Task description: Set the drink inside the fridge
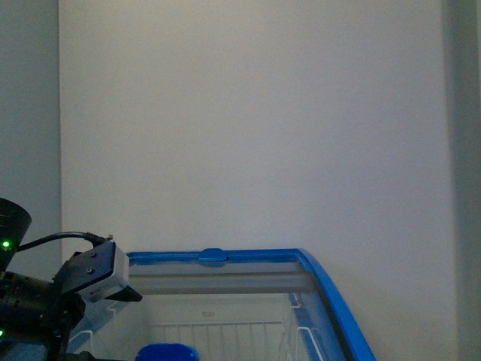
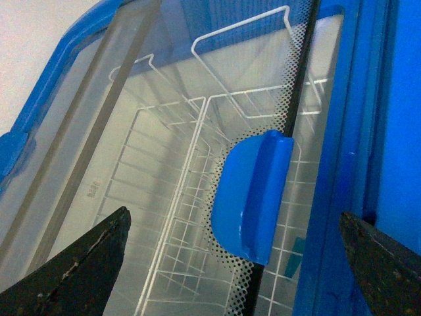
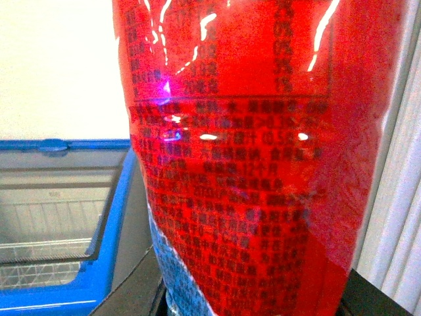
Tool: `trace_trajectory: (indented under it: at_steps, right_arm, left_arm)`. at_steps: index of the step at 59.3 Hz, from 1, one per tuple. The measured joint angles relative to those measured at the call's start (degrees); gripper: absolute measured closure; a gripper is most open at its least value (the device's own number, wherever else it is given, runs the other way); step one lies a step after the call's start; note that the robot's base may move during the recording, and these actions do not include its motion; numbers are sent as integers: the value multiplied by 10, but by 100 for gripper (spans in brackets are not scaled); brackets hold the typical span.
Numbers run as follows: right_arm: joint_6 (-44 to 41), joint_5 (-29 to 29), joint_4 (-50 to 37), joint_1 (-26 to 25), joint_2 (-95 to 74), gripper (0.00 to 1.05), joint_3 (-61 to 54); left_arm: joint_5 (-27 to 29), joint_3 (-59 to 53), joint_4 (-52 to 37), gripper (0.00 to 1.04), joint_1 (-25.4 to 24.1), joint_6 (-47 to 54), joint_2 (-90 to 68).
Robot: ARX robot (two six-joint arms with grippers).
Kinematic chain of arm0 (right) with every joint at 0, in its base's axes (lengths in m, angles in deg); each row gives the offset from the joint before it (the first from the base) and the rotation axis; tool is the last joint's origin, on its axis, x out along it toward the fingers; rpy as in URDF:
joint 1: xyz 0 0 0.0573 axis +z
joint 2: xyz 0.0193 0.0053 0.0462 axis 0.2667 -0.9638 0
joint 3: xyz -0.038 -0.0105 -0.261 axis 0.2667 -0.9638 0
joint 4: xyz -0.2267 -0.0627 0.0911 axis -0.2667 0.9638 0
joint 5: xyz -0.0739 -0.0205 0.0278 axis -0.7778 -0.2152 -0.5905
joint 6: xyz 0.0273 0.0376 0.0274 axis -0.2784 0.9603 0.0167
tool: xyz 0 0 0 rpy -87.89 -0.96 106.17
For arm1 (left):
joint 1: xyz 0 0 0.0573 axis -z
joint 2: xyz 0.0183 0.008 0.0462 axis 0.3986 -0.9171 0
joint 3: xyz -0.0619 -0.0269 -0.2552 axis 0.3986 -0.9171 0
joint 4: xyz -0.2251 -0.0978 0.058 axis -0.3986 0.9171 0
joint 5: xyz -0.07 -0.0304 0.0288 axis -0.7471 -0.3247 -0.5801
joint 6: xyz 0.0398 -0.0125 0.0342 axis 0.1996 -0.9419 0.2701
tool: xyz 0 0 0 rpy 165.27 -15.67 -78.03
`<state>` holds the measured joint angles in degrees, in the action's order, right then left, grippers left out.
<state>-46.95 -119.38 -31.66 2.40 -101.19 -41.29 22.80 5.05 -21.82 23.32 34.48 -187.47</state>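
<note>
1. Red fills the right wrist view: the drink [image 3: 243, 164] sits right up against the camera. Its glossy label is packed with dark print, and there is a patch of blue and white low down. Its cap is out of frame.
2. And the right tool [image 3: 253, 293] has it! Dark fingers [image 3: 131, 293] show on either side of the bottle's lower part, clamped on it.
3. Behind the drink stands the fridge [image 3: 112, 217], showing its blue rim and curved glass top. The drink is outside the fridge, up in the grip beside a blue corner, not yet in any basket.
4. Over to the left wrist view: the left tool [image 2: 233, 214] is spread wide with nothing between its two dark fingertips.
5. It hovers above the glass lid [image 2: 273, 112], close to the dotted edge of the pane. The lid's blue handle [image 2: 253, 194] lies squarely between the fingertips in the picture.
6. White wire baskets [image 2: 177, 217] show below the glass, and a grey bar [image 2: 99, 131] runs across the top farther off.
7. Front view now: the left arm [image 1: 30, 301] sits low on the left with green lights glowing. Its white wrist camera [image 1: 101, 272] hangs over the fridge's left side.
8. A plain pale wall [image 1: 255, 113] takes up everything above the blue rim.
</note>
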Motion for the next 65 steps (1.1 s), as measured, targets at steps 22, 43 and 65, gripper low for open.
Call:
trace_trajectory:
  at_steps: [22, 43, 65]
  right_arm:
    - [0, 0, 0, 0, 0, 67, 0]
    - [0, 5, 0, 0, 0, 67, 0]
    - [0, 3, 0, 0, 0, 67, 0]
  left_arm:
    - [31, 103, 11, 8, 23, 10, -89]
    - [367, 461, -389, 8, 53, -99, -349]
    - [539, 358, -437, 8, 10, -436, -110]
